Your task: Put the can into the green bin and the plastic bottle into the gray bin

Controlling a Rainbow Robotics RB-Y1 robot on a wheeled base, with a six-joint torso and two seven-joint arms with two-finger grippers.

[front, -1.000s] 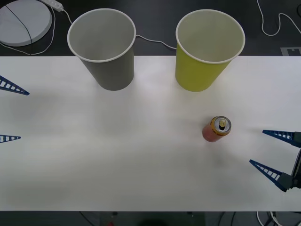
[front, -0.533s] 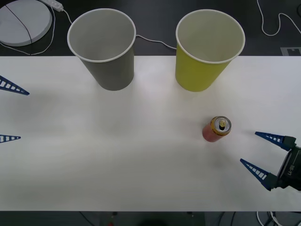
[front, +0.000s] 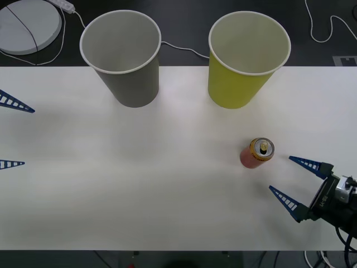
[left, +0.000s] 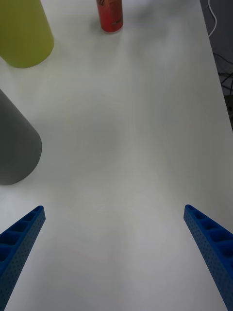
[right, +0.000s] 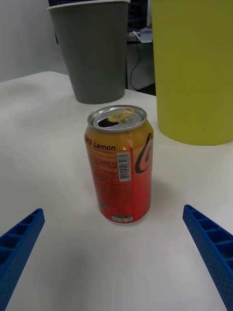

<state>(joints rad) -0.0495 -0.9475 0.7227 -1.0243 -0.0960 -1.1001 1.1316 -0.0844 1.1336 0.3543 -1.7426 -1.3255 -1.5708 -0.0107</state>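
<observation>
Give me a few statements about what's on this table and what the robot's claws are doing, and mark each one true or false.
1. The can stands upright on the table. True.
2. The can already sits inside the green bin. False: it stands on the table, nearer the robot than that bin.
3. The right gripper is open, with the can just ahead of its fingers. True.
4. The gray bin lies tipped on its side. False: it stands upright, open end up.
5. The left gripper is clamped on the gray bin. False: it is open at the table's left edge, apart from both bins.
</observation>
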